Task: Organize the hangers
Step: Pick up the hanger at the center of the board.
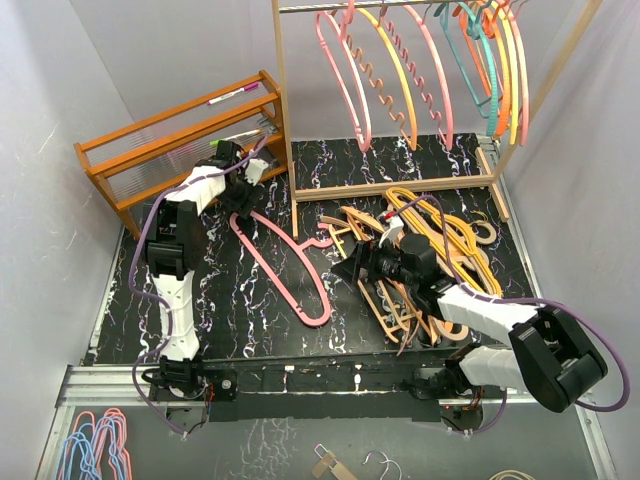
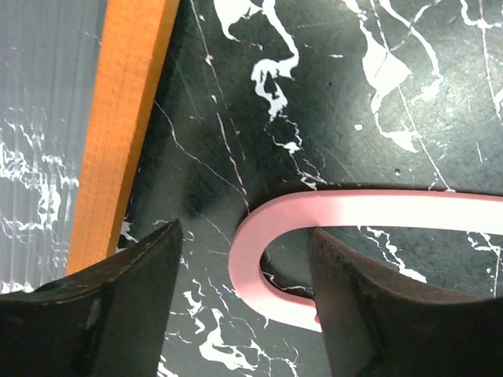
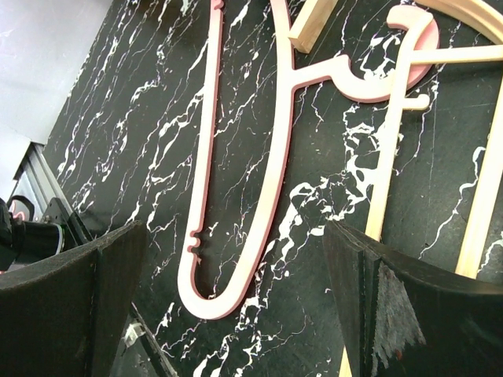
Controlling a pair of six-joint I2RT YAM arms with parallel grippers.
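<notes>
Your left gripper (image 2: 244, 314) stands wide, empty, low over the black marbled table (image 1: 250, 330). The rounded end of the pink hanger (image 2: 354, 212) lies flat between its fingers (image 2: 118, 314). The finger on the right of that view overlaps the curve; you cannot tell whether it touches. Just beside the other finger runs the bottom bar of the orange wooden rack (image 1: 170, 140), so you have little room on that side. Bare table opens ahead.

Your right gripper (image 3: 236, 314) is also spread wide and holds nothing. It hangs above the same pink hanger's other rounded corner, with clear marble to either side of that bend. Further out, the hanger's hook lies against tan wooden hangers (image 3: 393, 181), part of a tangled pile of wood and yellow hangers (image 1: 440, 250) beside the right arm.

Behind the pile stands the pale wooden frame (image 1: 285, 110), its foot bar near the pile's far edge. Pink, yellow, orange and teal hangers (image 1: 420, 70) hang from its rail.
</notes>
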